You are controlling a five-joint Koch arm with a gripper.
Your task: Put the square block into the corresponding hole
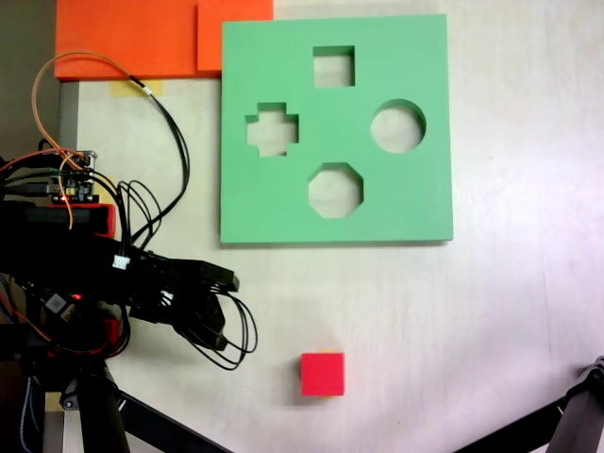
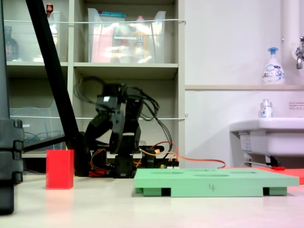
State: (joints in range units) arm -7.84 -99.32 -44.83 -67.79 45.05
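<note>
so the green foam board lies flat on the white table, with the square cutout near its top edge in the fixed view from above. the black arm sits folded at left, gripper well apart from everything, jaw state can't tell. red foam block stands below the board, sides square to the board edges, long axis upright.
</note>
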